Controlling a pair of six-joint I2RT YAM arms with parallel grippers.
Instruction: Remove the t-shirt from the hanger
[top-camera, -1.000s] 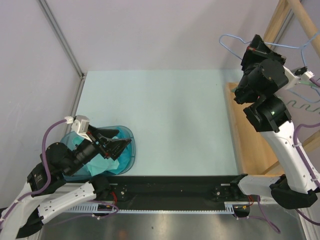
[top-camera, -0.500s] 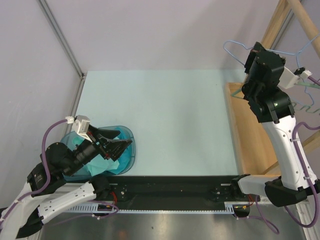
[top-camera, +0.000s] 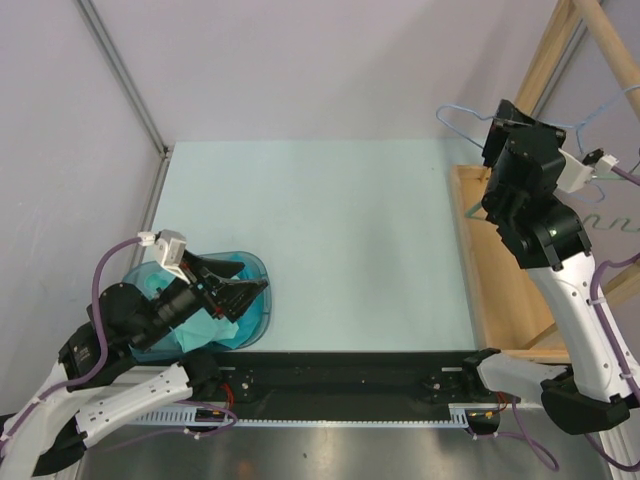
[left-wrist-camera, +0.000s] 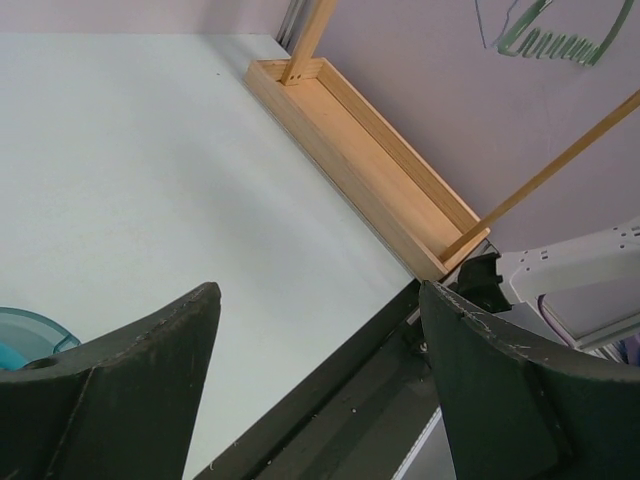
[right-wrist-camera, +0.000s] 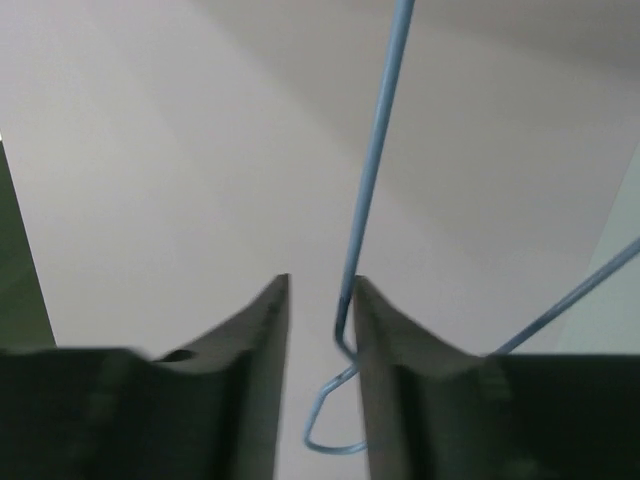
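Observation:
The teal t-shirt (top-camera: 218, 324) lies bunched in a blue tub (top-camera: 263, 316) at the table's front left. My left gripper (top-camera: 262, 290) hovers over the tub, open and empty; in its wrist view (left-wrist-camera: 318, 295) only the tub's rim (left-wrist-camera: 20, 326) shows. The bare light-blue wire hanger (top-camera: 456, 112) is up at the right by the wooden rack. My right gripper (top-camera: 498, 118) is raised at it. In the right wrist view the jaws (right-wrist-camera: 320, 285) stand narrowly parted with the hanger wire (right-wrist-camera: 375, 150) between them, against the right finger.
A wooden rack with a tray base (top-camera: 505, 290) and slanted rods stands along the table's right edge; it also shows in the left wrist view (left-wrist-camera: 350, 130). A green hanger (left-wrist-camera: 550, 40) hangs on it. A black rail (top-camera: 350, 365) runs along the near edge.
My right gripper moved with the hanger, first right and down, then a little down and left. The left arm stayed nearly still over the tub.

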